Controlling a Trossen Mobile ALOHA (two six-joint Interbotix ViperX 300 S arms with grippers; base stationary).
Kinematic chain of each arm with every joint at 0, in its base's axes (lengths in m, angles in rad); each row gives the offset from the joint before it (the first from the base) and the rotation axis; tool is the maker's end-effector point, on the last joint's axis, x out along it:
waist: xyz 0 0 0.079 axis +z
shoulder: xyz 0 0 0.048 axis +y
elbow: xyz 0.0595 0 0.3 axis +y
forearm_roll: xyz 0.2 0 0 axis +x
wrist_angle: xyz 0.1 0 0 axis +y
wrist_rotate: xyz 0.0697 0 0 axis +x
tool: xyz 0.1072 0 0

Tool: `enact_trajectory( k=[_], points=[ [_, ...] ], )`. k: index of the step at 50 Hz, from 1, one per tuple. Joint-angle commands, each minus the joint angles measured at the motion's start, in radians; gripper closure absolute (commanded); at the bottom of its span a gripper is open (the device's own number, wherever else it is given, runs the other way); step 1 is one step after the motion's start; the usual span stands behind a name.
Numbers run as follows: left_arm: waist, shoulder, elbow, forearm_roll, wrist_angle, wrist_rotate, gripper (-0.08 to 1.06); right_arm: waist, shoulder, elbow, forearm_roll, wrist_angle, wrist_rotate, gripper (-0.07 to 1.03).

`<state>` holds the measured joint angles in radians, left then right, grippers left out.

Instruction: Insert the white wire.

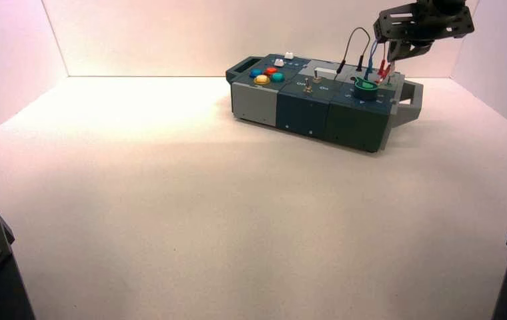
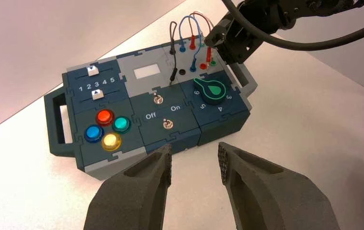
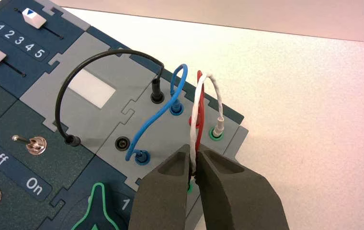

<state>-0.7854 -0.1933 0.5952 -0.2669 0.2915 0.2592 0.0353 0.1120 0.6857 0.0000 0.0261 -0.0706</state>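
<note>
The white wire (image 3: 204,91) arches up from a green-ringed socket (image 3: 216,132) at the box's wire corner. Its other end runs down between the fingers of my right gripper (image 3: 194,165), which is shut on it just above a second green socket (image 3: 188,189). The plug tip at that end is hidden by the fingers. A red wire (image 3: 199,117) runs alongside the white one into the same gap. In the high view the right gripper (image 1: 397,57) hangs over the box's far right corner. My left gripper (image 2: 195,158) is open, in front of the box (image 2: 180,134) and away from it.
A blue wire (image 3: 163,110) loops between sockets beside the white one; a black wire is plugged in at one end only. One black socket (image 3: 121,143) stands bare. The green knob (image 2: 211,91), two toggle switches (image 2: 163,112), two white sliders (image 2: 94,81) and several coloured buttons (image 2: 106,127) fill the rest of the box top.
</note>
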Motion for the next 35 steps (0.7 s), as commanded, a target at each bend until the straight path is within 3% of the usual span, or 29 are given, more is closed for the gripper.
enact_trajectory(
  k=[1, 35],
  points=[
    [-0.006, -0.011, -0.023, 0.002, -0.009, 0.003, 0.45, -0.003, -0.031, -0.003, -0.002, 0.002, -0.002, 0.99],
    [-0.006, -0.008, -0.029, 0.003, -0.009, 0.003, 0.45, -0.003, -0.066, 0.011, 0.0, 0.028, -0.002, 0.99]
  ],
)
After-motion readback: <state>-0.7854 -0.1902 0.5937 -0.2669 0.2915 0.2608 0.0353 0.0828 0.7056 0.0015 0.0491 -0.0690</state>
